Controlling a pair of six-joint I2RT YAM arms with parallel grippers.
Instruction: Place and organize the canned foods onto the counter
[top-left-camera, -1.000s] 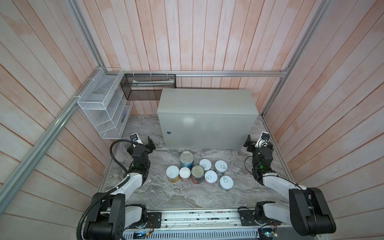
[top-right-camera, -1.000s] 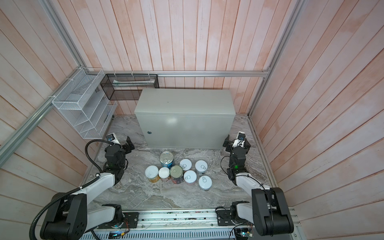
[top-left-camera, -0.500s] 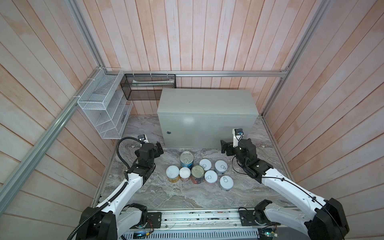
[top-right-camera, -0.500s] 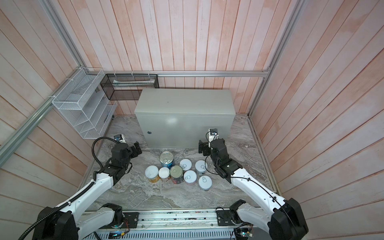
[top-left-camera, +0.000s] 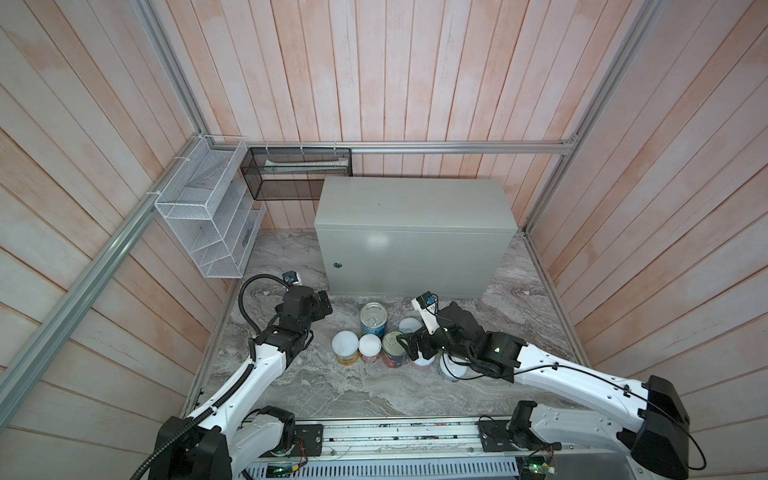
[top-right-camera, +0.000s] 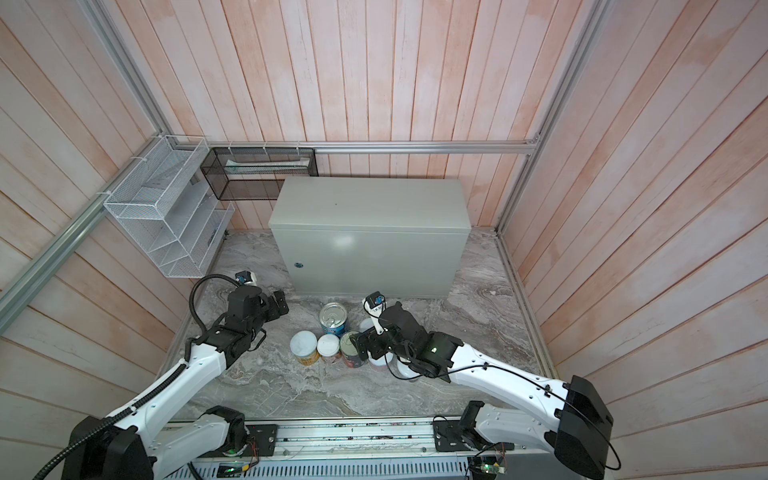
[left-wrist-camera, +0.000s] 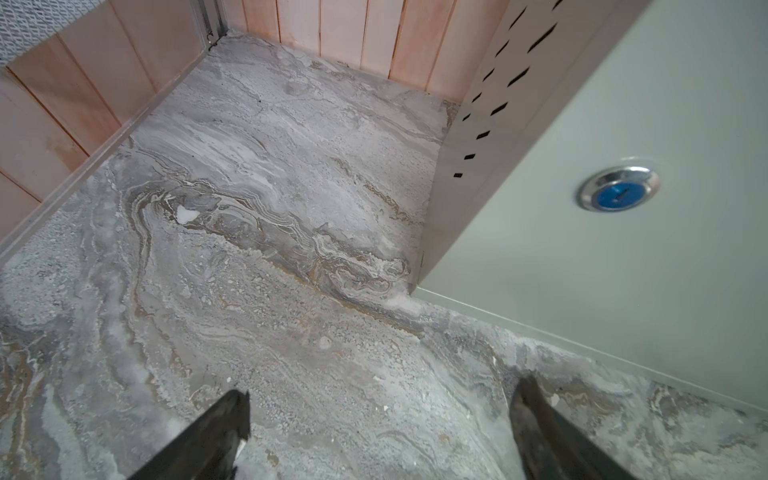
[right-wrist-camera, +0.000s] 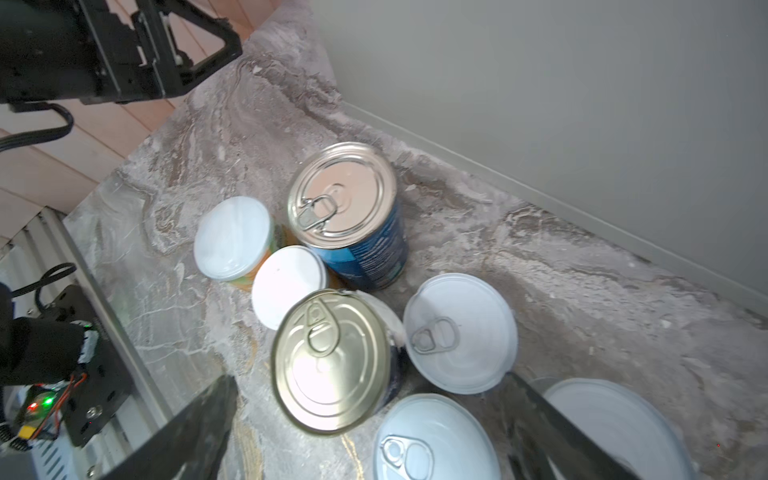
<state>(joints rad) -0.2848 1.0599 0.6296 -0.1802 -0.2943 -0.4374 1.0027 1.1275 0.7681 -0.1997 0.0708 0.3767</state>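
Several canned foods stand together on the marble floor before the counter (top-left-camera: 415, 208). The right wrist view shows a blue can (right-wrist-camera: 361, 232), a dark metal-topped can (right-wrist-camera: 330, 361), two white-lidded cans (right-wrist-camera: 232, 237) (right-wrist-camera: 289, 282) and three short pull-tab cans (right-wrist-camera: 461, 332) (right-wrist-camera: 432, 440) (right-wrist-camera: 615, 424). My right gripper (top-left-camera: 417, 347) (right-wrist-camera: 372, 386) hovers open over the cluster's right side, with the metal-topped can and a short can between its fingers, gripping nothing. My left gripper (top-left-camera: 324, 307) (left-wrist-camera: 380, 399) is open and empty over bare floor near the counter's left front corner.
The counter's front carries a round lock (left-wrist-camera: 619, 193). A white wire rack (top-left-camera: 208, 224) hangs on the left wall and a black mesh basket (top-left-camera: 299, 170) on the back wall. Wooden walls close in three sides. An aluminium rail (top-left-camera: 395, 432) runs along the front.
The right arm swung in from the right wall to above the cans. The left arm reached forward and right, toward the counter's left front corner. Both grippers stayed open.
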